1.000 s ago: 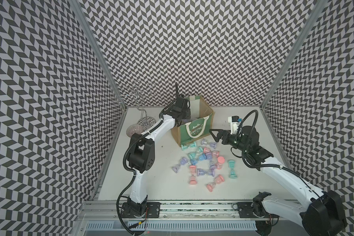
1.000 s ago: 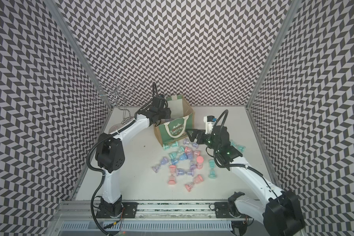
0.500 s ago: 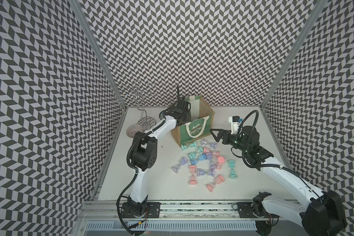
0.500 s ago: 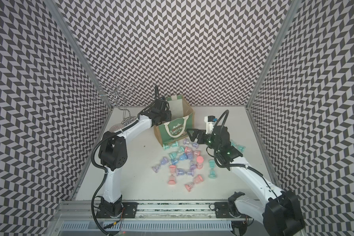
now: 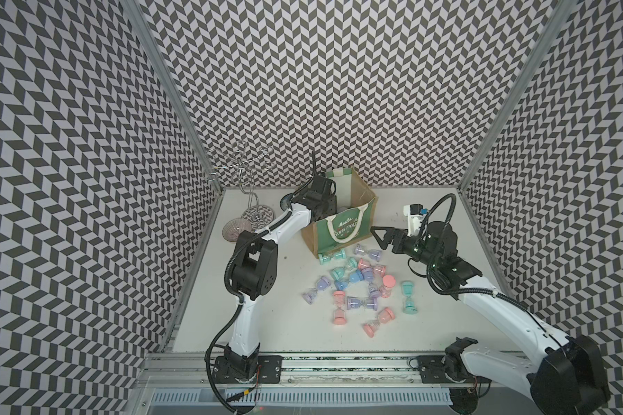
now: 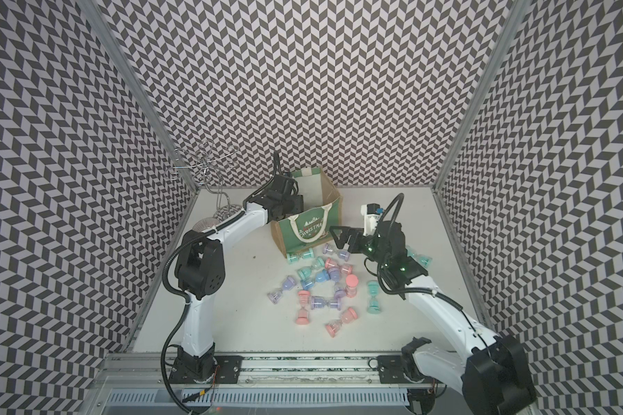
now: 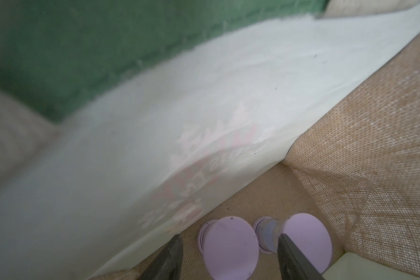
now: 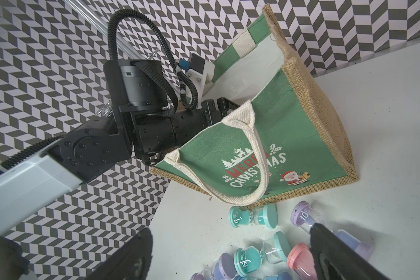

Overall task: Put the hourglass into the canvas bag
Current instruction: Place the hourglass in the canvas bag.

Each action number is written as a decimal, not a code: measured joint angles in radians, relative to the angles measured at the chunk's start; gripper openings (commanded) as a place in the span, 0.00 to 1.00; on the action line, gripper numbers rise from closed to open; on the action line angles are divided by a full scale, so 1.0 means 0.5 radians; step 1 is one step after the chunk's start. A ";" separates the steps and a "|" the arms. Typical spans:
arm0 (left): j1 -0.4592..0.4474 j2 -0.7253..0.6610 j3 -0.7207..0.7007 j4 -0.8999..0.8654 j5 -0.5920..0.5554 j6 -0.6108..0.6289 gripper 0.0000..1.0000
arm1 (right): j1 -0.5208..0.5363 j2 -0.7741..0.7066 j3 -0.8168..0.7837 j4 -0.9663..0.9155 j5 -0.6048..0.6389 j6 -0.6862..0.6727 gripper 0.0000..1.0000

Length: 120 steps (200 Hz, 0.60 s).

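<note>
Black-and-white chevron walls (image 5: 339,90) are enclosing the white table (image 5: 295,330), which is filling the lower middle of both top views. The left arm (image 5: 252,273) is rising from the bottom rail left of centre and bending up and rightward into the mouth of the canvas bag (image 5: 344,230). The bag is sitting just above frame centre, its green "Christmas" panel facing the lower edge and a rope handle drooping over that panel. The right arm (image 5: 490,300) is stretching from the lower right corner toward the centre and ending just right of the bag. A wire rack (image 5: 258,215) and a clear glass dish (image 5: 235,229) are standing at the table's left edge, left of the bag. A loose scatter of hourglasses (image 5: 356,277) in pink, teal, blue and lilac is lying just below the bag.

The right gripper (image 8: 230,230) is hanging over the upper right of the scatter with its jaws spread wide, holding nothing. The left gripper (image 7: 229,244) is sitting deep inside the bag, jaws partly spread and clamping nothing.

In the left wrist view, at the bottom edge right of centre, a lilac hourglass (image 7: 228,247) is lying on the bag's jute floor between the fingers. It is lying clear of the finger to its left in the frame. A second lilac hourglass (image 7: 306,238) is lying just right of it, behind the other fingertip; whether those two are touching I cannot tell.
</note>
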 measured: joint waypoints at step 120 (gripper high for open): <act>-0.127 -1.112 -0.707 0.249 0.083 -0.004 0.71 | 0.027 -0.146 -0.002 -0.224 -0.171 -0.143 0.99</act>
